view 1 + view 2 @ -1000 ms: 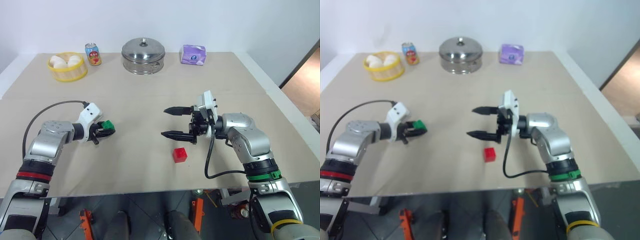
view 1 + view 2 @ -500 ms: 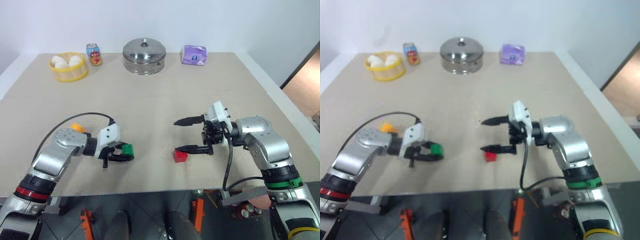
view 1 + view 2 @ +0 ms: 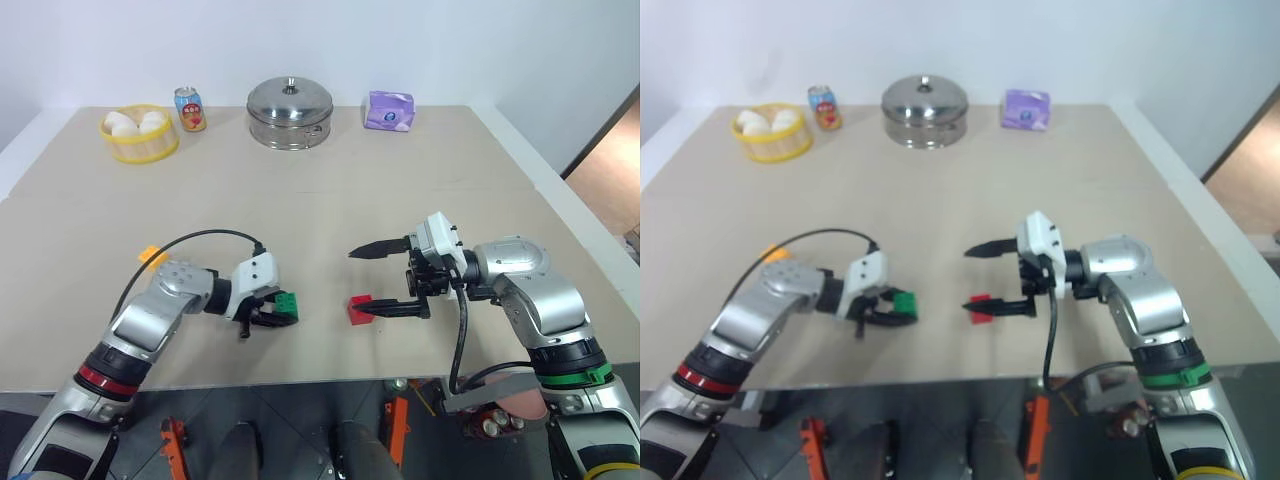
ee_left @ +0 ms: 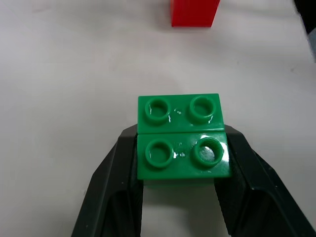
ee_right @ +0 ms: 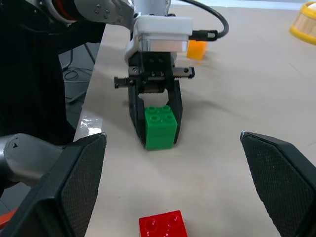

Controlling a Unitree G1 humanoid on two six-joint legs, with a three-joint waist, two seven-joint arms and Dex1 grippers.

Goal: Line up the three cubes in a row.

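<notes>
1. Left claw [image 3: 281,312], closed on the green cube [image 3: 288,304]: the two black fingers [image 4: 116,185] clamp the cube's opposite side walls, studs facing up, so the block stays level and can be set down square to its neighbours. It is low over the table [image 3: 330,200]; whether the cube already rests on the surface cannot be told.

2. Right claw [image 3: 381,280], jaws spread wide and holding nothing: one finger reaches out above the table, the other lies low just beside the red cube [image 3: 359,310]. Whether that lower finger touches the cube cannot be told. The wide opening would suit either steadying the red cube or standing ready to nudge it.

3. Red cube: it sits on the table near the front edge, between the two claws, close to the green one but apart from it. It appears to serve as the anchor of the row, with the green cube being brought alongside it.

4. Yellow-orange cube [image 3: 151,256]: it lies on the table behind the left forearm, well apart from the other two. Judged from this layout, it is the last piece to be fetched; the row is roughly one-third formed.

5. Background items, clear of the work area along the far edge: a yellow basket [image 3: 139,135] holding white rounded objects, a soda can [image 3: 189,108], a lidded steel pot [image 3: 290,111] and a purple packet [image 3: 388,109].

6. Handling note: the cubes are small and light, so a slight push on release could skew the line.
</notes>
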